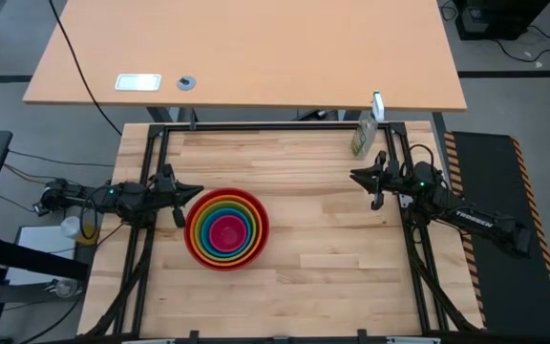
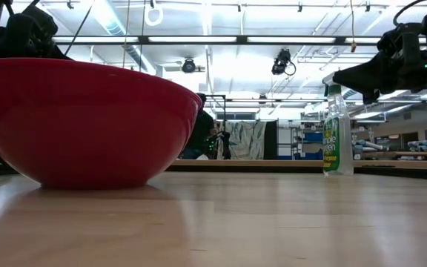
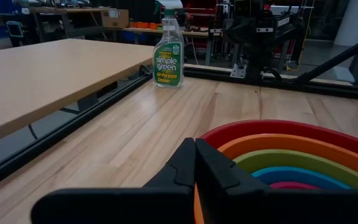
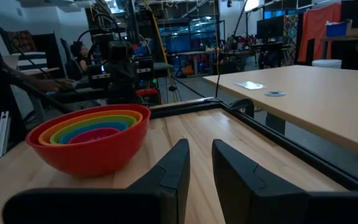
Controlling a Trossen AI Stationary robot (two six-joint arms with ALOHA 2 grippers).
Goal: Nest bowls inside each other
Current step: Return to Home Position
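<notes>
Several bowls in rainbow colours sit nested one inside another, the red one (image 1: 226, 229) outermost, resting by its base on the wooden table (image 1: 313, 258) at centre left. The stack also shows in the low view (image 2: 80, 122), the left wrist view (image 3: 291, 158) and the right wrist view (image 4: 92, 137). My left gripper (image 1: 195, 190) hovers shut just left of the stack's far-left rim, above it, touching nothing. My right gripper (image 1: 356, 176) waits near the table's right edge, its fingers (image 4: 201, 165) slightly apart and empty.
A green spray bottle (image 1: 364, 137) stands upright at the table's far right corner. A black frame rail (image 1: 275, 127) borders the far edge, and a light desk (image 1: 246, 48) lies beyond it. Bare wood stretches between the bowls and my right gripper.
</notes>
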